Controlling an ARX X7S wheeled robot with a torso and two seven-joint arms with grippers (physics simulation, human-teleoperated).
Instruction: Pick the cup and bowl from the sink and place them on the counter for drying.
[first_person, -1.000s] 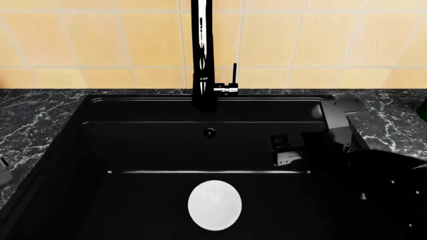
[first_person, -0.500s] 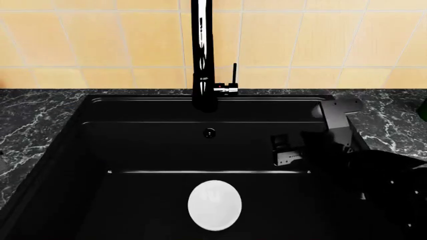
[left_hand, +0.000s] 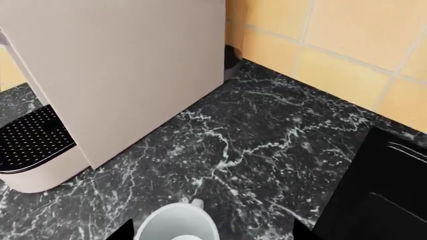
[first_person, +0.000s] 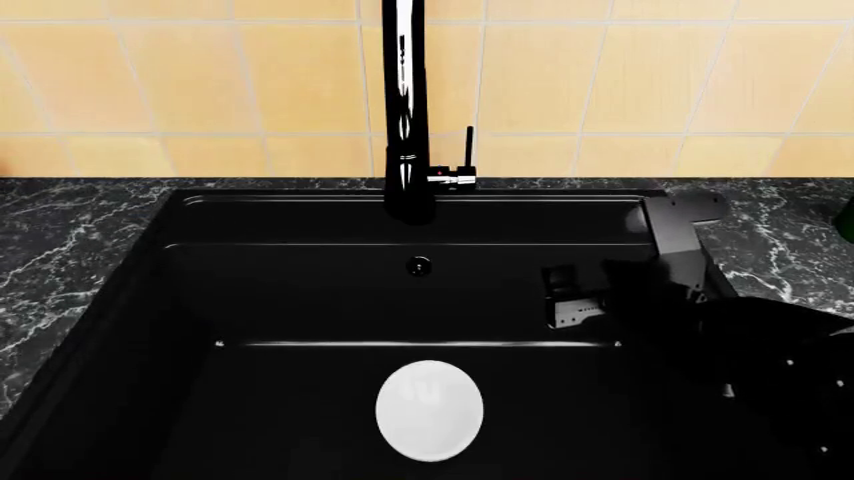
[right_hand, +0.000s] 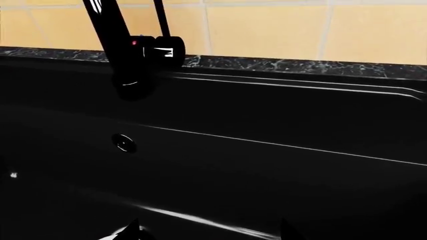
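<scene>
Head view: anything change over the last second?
Barely. A small grey object at the left edge, over the counter, has gone from view. The right arm's pincer holds the same spot in the sink; the bowl hasn't moved.

My right arm (first_person: 721, 340) is matte black and blocky, with angular link housings, small pale screw dots, and a grey bracket plate at its far end.
</scene>
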